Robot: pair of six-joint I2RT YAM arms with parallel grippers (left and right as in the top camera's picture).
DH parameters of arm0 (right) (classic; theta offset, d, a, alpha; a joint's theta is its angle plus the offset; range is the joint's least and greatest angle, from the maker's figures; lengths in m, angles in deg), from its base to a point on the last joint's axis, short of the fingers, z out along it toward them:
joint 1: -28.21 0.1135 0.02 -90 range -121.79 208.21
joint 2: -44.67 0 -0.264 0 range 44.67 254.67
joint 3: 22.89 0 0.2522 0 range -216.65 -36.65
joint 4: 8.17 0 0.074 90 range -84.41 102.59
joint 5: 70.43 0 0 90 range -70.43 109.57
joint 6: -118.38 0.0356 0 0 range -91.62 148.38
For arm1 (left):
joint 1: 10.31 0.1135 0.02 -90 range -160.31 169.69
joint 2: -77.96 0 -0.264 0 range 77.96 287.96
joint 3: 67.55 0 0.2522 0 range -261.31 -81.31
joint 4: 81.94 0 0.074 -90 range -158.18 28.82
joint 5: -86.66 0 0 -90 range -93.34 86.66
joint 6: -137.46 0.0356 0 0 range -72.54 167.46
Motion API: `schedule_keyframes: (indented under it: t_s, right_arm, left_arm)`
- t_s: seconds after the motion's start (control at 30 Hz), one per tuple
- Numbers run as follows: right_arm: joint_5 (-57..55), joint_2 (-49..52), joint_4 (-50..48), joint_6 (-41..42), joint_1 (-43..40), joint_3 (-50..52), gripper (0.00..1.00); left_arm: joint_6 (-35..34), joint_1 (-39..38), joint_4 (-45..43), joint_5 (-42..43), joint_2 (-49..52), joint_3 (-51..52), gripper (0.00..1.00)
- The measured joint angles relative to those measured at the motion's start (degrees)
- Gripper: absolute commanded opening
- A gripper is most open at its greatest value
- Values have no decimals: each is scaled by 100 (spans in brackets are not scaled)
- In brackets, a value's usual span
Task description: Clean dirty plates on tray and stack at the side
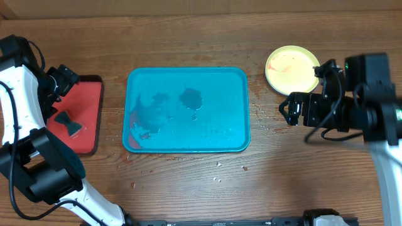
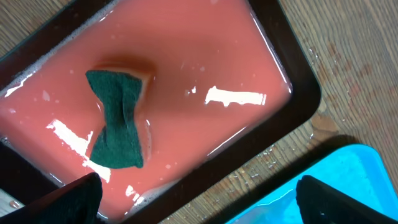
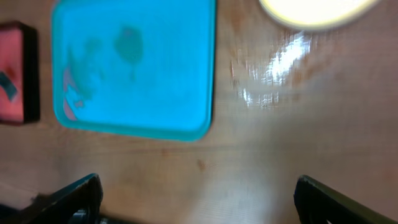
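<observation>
The teal-blue tray (image 1: 242, 113) lies mid-table with dark wet smears and some red at its left; no plates are on it. It also shows in the right wrist view (image 3: 180, 93) and as a corner in the left wrist view (image 2: 354, 180). A yellow-green plate (image 1: 291, 69) sits on the table at the back right, with faint red marks; its edge shows in the right wrist view (image 3: 311, 12). Whether other plates lie under it I cannot tell. My left gripper (image 2: 199, 202) is open and empty above the red tray. My right gripper (image 3: 199, 199) is open and empty over bare wood right of the teal tray.
A red tray (image 1: 88, 107) with a dark rim sits at the left, filled with pinkish water (image 2: 205, 62). A dark green sponge (image 1: 67, 123) lies in it, also seen in the left wrist view (image 2: 118, 118). Crumbs and droplets (image 1: 220, 166) dot the wood in front of the teal tray.
</observation>
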Motion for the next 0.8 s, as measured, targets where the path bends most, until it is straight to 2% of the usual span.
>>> schedule_keyframes:
  t_s: [0.33,0.8]
  right_arm:
    - [35,-3582,-2428,-190,31,3064,100]
    - [44,-6459,-5497,-221,-4,6817,100]
  left_arm:
    - [0,0,0,17,0,0,100]
    - [0,0,0,22,0,0,100]
